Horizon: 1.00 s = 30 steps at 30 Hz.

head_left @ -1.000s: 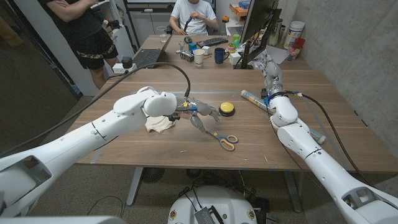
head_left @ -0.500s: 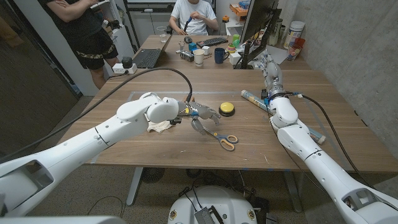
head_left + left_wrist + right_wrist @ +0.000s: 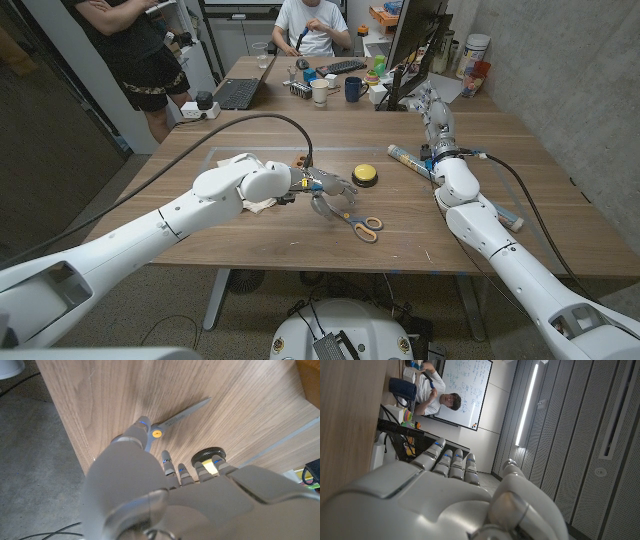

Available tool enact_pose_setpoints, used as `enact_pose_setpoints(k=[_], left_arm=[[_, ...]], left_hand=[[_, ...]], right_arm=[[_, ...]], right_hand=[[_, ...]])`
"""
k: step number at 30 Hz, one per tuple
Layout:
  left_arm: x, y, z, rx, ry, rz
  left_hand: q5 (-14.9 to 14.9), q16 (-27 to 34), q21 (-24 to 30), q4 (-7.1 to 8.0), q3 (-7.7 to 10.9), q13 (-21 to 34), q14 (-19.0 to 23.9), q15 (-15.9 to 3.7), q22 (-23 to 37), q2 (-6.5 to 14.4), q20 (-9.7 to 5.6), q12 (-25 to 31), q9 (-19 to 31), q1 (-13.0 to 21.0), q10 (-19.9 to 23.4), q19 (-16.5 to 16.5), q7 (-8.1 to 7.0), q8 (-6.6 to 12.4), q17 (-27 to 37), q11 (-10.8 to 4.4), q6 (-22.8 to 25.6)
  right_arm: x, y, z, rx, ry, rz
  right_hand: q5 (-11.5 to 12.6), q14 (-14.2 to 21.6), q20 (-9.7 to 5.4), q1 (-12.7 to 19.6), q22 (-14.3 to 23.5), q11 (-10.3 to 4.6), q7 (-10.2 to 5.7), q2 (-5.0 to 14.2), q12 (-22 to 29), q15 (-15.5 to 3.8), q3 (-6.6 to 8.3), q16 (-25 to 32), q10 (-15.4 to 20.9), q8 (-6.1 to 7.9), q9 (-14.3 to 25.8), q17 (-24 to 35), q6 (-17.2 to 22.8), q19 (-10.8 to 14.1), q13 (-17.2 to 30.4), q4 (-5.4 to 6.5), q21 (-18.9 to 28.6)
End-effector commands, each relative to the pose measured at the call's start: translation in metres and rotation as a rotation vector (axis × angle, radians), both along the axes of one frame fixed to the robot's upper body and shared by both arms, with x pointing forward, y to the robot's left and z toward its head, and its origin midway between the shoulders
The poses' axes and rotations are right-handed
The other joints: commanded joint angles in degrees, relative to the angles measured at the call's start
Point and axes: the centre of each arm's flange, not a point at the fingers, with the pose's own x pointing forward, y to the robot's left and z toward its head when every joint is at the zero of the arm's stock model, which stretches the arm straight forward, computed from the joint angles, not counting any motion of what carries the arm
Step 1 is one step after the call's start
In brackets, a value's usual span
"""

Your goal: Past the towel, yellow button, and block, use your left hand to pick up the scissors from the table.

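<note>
The scissors (image 3: pixel 360 224) lie on the wooden table, grey blades pointing to my left hand, yellow-orange handles toward the front edge. My left hand (image 3: pixel 328 190) hovers just over the blade end with fingers spread, holding nothing. In the left wrist view a fingertip sits close to the yellow pivot of the scissors (image 3: pixel 172 419), with my left hand (image 3: pixel 165 490) above them. The yellow button (image 3: pixel 366 177) (image 3: pixel 210 458) stands just beyond the hand. The beige towel (image 3: pixel 262 204) is mostly hidden under my left forearm. My right hand (image 3: pixel 430 106) (image 3: pixel 445 490) stands at the far right, fingers straight, empty.
A patterned tube (image 3: pixel 408 159) lies beside my right forearm, and its other end shows further toward the front right. A second desk behind holds mugs (image 3: pixel 320 91), a keyboard and a laptop. Two people are behind the tables.
My left arm has moved down, bringing the hand closer over the scissors and covering more of the towel. The right arm has stayed still.
</note>
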Motion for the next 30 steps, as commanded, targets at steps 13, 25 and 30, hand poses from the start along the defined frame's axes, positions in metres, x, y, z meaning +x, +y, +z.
enact_pose_setpoints(k=[13,25,30], left_arm=[[-0.001,-0.010,-0.014,0.031,-0.060,-0.001],[0.002,-0.012,-0.017,0.002,-0.056,-0.005],[0.003,-0.012,-0.018,-0.021,-0.066,-0.012]], left_hand=[[-0.2,0.5,-0.3,-0.04,-0.38,0.2,-0.3,0.44,0.3,0.1,0.54,0.4,0.2,0.7,-0.1,-0.7,0.25,0.72,0.2,0.11,0.3],[-0.3,0.6,-0.3,0.09,-0.50,0.2,-0.3,0.56,0.3,0.3,0.60,0.4,0.3,0.7,0.0,-0.8,0.39,0.94,0.2,0.23,0.4],[-0.3,0.6,-0.3,0.12,-0.55,0.2,-0.2,0.50,0.3,0.4,0.59,0.5,0.3,0.8,0.2,-0.8,0.27,1.08,0.2,0.13,0.5]], right_arm=[[0.005,-0.009,-0.008,0.011,0.007,0.005],[0.008,-0.012,-0.010,0.009,0.014,0.008],[0.010,-0.013,-0.011,0.008,0.022,0.007]], right_hand=[[0.2,0.4,-1.47,-0.1,0.3,0.11,0.11,-0.31,0.0,0.02,0.11,0.0,0.3,0.07,0.2,0.2,0.6,0.4,0.2,-0.39,0.3],[0.2,0.4,-1.46,-0.1,0.3,0.09,0.12,-0.31,0.0,0.13,0.12,0.0,0.3,0.07,0.2,0.2,0.7,0.4,0.2,-0.46,0.4],[0.2,0.4,-1.46,-0.2,0.3,0.08,0.16,-0.32,-0.1,0.13,0.12,0.0,0.3,0.07,0.2,0.2,0.7,0.4,0.2,-0.47,0.4]])
